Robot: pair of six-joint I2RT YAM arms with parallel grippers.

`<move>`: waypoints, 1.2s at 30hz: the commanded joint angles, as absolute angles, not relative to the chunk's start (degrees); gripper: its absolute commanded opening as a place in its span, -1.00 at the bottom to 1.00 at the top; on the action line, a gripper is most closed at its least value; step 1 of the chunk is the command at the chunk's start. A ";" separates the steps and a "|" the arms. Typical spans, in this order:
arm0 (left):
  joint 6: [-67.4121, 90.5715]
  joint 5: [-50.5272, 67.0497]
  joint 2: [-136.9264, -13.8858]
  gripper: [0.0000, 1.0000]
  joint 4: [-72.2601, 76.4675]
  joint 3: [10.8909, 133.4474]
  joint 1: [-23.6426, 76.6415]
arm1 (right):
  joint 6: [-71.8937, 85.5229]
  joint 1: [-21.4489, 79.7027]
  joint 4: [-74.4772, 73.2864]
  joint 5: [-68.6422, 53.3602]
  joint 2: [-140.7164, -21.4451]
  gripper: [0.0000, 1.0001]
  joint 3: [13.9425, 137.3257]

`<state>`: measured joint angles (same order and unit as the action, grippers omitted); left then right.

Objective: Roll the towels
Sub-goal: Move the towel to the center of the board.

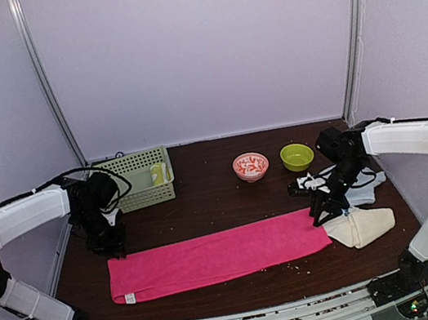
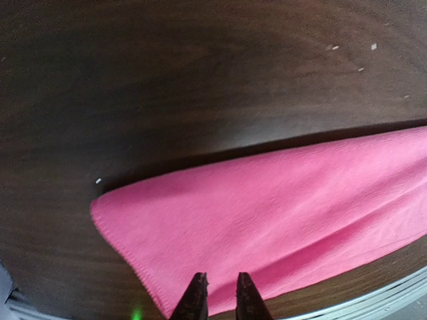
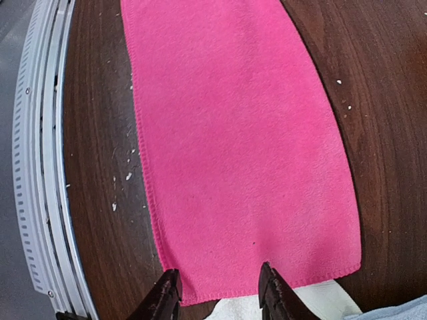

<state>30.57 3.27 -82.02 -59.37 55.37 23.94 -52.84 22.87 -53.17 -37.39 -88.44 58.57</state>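
The long bright pink towel (image 1: 214,257) lies flat and unrolled along the table's front, and it also fills the left wrist view (image 2: 280,213) and the right wrist view (image 3: 240,133). My left gripper (image 1: 111,246) (image 2: 220,297) hovers over its left end, jaws a narrow gap apart with nothing between them. My right gripper (image 1: 321,214) (image 3: 219,293) stands open over its right end edge, touching no cloth. A folded cream towel (image 1: 363,226) (image 3: 293,305) lies just right of that end. A light blue towel (image 1: 366,187) (image 3: 408,310) lies behind it.
A green plastic basket (image 1: 120,170) stands at the back left with a small yellow bundle (image 1: 158,174) inside. A red-and-white bowl (image 1: 250,166) and a green bowl (image 1: 296,155) sit at the back centre. Crumbs dot the table's front edge.
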 commanded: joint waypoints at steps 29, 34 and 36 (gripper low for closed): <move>31.87 -11.78 -104.05 -0.44 -46.14 63.13 20.38 | -26.74 23.54 -31.28 -15.52 -108.20 -0.25 66.14; 31.28 -11.57 -101.28 -0.46 -45.95 68.30 20.57 | -26.31 23.63 -33.99 -19.11 -108.30 -0.26 71.50; 32.59 -11.76 -97.28 -0.47 -46.34 67.09 20.53 | -26.10 23.64 -34.14 -20.33 -106.41 -0.25 71.21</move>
